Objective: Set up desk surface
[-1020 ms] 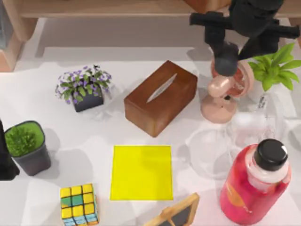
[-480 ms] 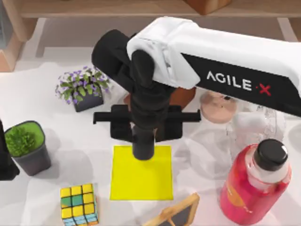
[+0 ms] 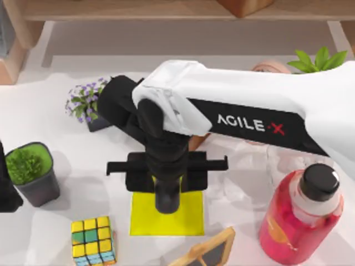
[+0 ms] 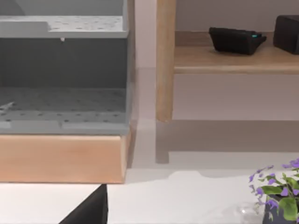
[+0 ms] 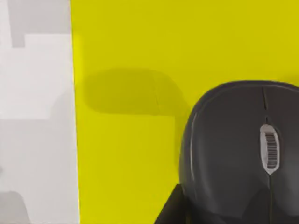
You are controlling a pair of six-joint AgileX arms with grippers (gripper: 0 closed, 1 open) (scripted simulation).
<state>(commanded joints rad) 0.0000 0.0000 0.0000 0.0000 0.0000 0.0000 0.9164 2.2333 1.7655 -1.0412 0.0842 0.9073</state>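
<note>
The desk surface [image 3: 72, 166] is a broad white tabletop with a yellow square mat [image 3: 144, 221] near its front middle. My right arm reaches in from the right, and its gripper [image 3: 166, 204] hangs over the mat's far part. The right wrist view shows a dark grey mouse [image 5: 233, 149] held just above the yellow mat [image 5: 126, 56], casting a shadow on it, with one black finger [image 5: 169, 212] against its side. My left gripper [image 3: 6, 188] is parked at the table's left edge.
Purple flowers in a pot [image 3: 83, 102] and a green plant pot [image 3: 30, 172] stand at the left. A colour cube [image 3: 92, 239] and a small framed board [image 3: 208, 250] sit at the front, a red bottle [image 3: 302, 219] at the right. A wooden shelf [image 3: 138, 10] runs along the back.
My right arm swung from the back right across the table to the yellow mat, then came nearer the front and lower over it. The left arm stayed still.
</note>
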